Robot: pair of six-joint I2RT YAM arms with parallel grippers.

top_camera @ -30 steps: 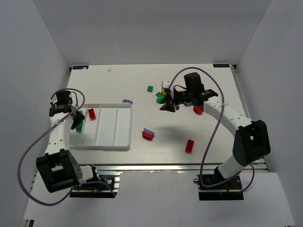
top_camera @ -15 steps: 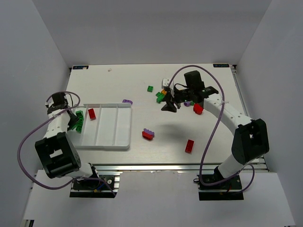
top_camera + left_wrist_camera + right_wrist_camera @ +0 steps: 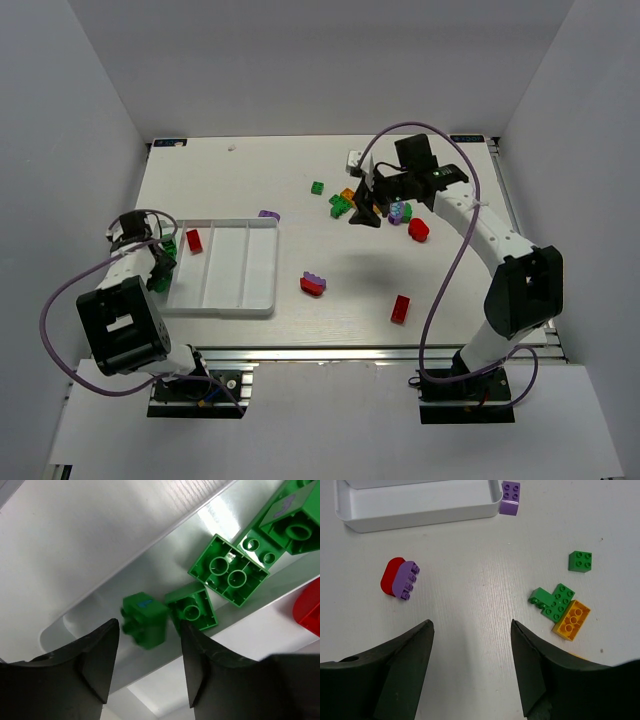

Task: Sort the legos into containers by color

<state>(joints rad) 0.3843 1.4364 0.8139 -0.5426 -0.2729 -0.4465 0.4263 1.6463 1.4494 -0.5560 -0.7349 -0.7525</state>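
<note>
In tray [image 3: 272, 270]: green bricks [image 3: 227, 575] in left lane, 1 red brick [image 3: 194, 240] in next. Many loose bricks [image 3: 313, 284] on worktop [image 3: 240, 170] right of tray, unsorted; left tool [image 3: 148, 650] released above greens, right tool [image 3: 470, 645] spread & empty.

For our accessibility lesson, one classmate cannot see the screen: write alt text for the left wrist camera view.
The left gripper hangs open over the white tray, its two dark fingers framing a blurred green brick. Four more green bricks lie in the same compartment, and a red brick shows at the right edge.
</note>
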